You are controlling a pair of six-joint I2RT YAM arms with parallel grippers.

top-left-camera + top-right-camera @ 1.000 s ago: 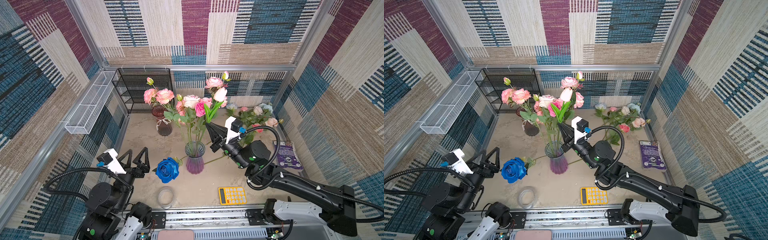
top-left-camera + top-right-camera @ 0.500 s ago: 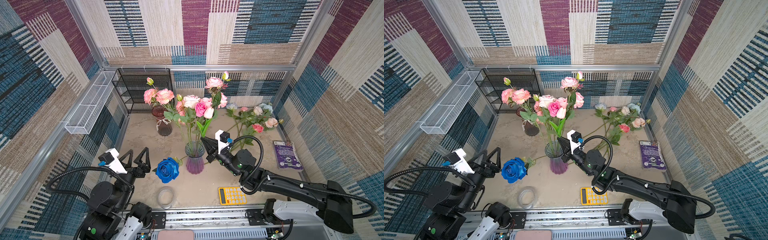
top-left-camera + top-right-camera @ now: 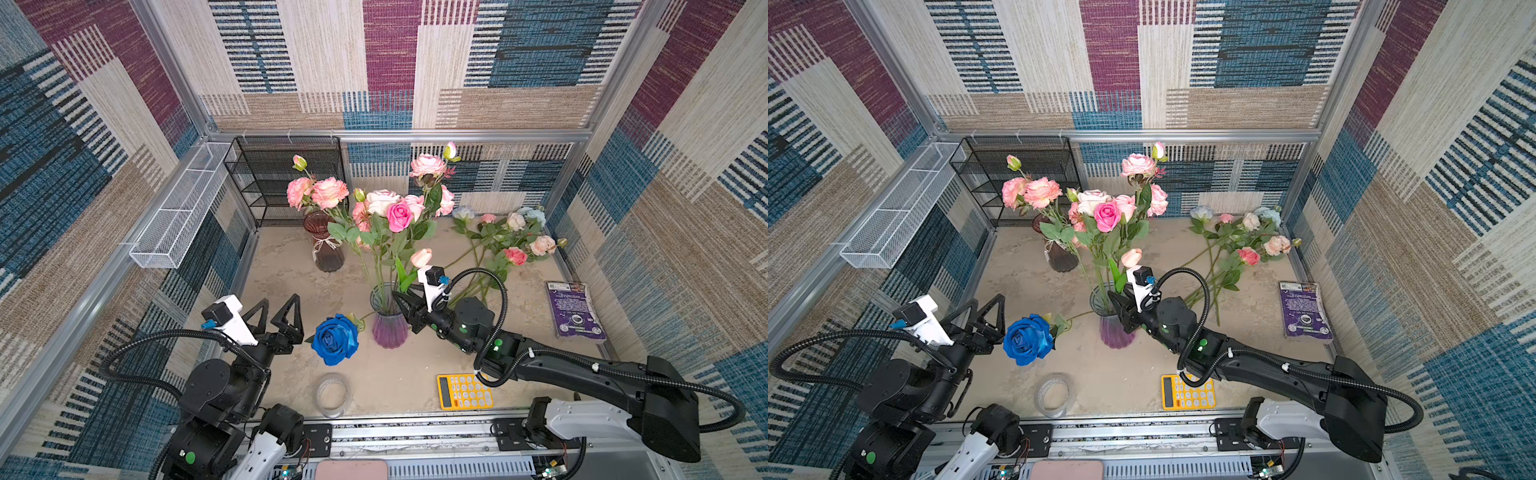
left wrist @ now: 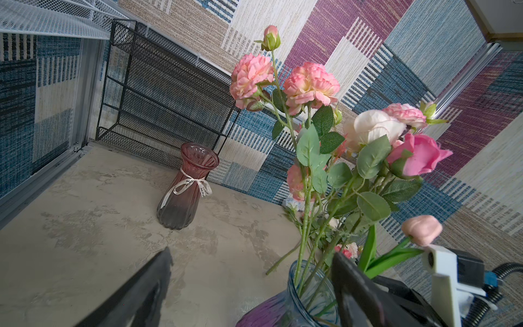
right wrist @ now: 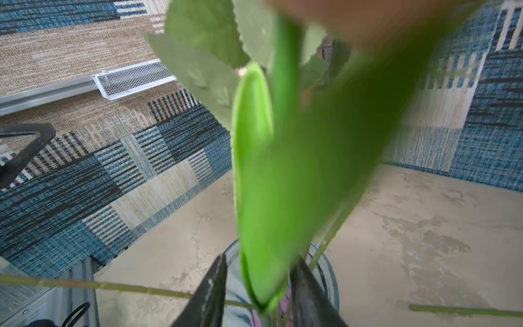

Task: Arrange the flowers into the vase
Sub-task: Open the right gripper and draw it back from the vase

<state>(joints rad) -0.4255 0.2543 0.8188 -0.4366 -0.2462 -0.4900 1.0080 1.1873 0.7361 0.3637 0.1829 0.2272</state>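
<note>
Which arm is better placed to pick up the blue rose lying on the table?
Left. The left gripper, jaws open, hovers just beside the blue rose; the right gripper sits at the purple vase rim beyond it.

- Purple vase (image 3: 389, 332): ribbed, translucent glass with a glossy finish.
- Maroon vase (image 4: 181, 198): ribbed, smoky glass with a soft sheen, and a cloth ribbon (image 4: 192, 182) at the neck.
- Flowers (image 3: 399, 216): matt, cloth-like petals.
- Tulip leaf (image 5: 254, 170): smooth, shiny plastic.
- Black rack (image 3: 286, 178): matt metal mesh.
- White basket (image 3: 178, 224): painted wire mesh.
- Tabletop (image 3: 291, 274): matt, mottled, stone-like.
- Walls (image 3: 390, 50): rough woven cloth.
- Calculator (image 3: 463, 390): yellow plastic.
</note>
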